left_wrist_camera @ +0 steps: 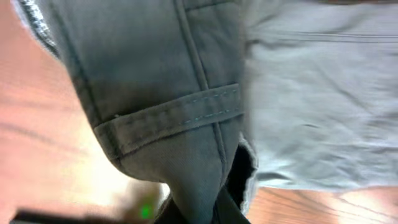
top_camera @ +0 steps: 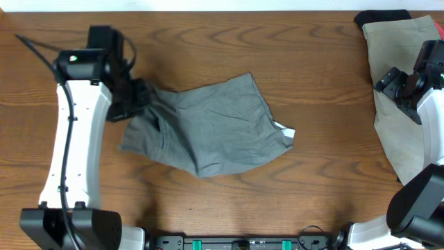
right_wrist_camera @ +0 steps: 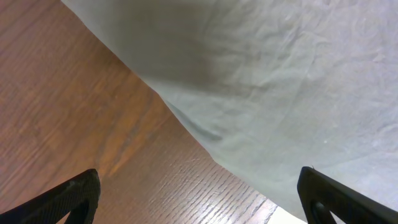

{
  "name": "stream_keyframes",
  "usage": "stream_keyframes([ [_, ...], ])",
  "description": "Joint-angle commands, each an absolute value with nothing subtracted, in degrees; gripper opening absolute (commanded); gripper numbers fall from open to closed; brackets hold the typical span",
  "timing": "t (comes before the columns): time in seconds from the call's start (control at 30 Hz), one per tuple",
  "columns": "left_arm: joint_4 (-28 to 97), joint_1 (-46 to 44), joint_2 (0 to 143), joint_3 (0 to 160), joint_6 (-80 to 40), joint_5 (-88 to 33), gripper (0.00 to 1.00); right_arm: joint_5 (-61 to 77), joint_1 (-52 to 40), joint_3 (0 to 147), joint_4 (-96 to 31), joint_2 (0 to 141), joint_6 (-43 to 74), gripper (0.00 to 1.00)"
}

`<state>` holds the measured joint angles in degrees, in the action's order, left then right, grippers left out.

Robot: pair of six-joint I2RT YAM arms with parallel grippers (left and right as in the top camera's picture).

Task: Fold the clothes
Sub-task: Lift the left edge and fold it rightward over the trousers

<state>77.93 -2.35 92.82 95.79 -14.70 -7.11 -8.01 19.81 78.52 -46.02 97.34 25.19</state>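
Where left gripper (top_camera: 143,95) pinches, shorts (top_camera: 208,128) edge bunches.

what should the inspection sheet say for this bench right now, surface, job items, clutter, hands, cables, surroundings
surface: wooden table, bare brown grain, no spills seen
job's things: grey shorts crumpled mid-table, white tag showing at one edge; beige pair spread at the right side
clutter: black fabric at the far right corner, beside the beige pair; cannot tell what it is
hands: left hand shut on the grey shorts' left edge; right hand open, above the beige pair's edge
cables: black cable runs along the left arm
surroundings: pale strip beyond the far table edge; nothing else seen
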Motion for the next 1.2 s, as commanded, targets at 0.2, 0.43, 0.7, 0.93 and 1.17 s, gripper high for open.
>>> stream_keyframes([
  [0.2,73.93,-17.82,93.41,99.09,-15.86,-8.54,0.06,-8.8,20.08,78.61,-46.04,96.42,24.8,0.99],
  [0.43,65.58,-26.04,96.09,98.85,-20.78,-8.54,0.06,-8.78,20.08,78.61,-46.04,96.42,24.8,0.99],
  [0.7,60.18,-30.81,101.91,98.74,-24.69,-8.54,0.06,-8.8,20.08,78.61,-46.04,96.42,24.8,0.99],
  [0.93,54.48,-33.28,108.18,98.7,-27.05,-8.58,0.06,-8.78,20.08,78.61,-46.04,96.44,24.8,0.99],
  [1.17,50.7,-34.79,111.55,98.7,-28.45,-10.02,0.06,-8.8,20.08,78.61,-46.04,96.44,24.8,0.99],
])
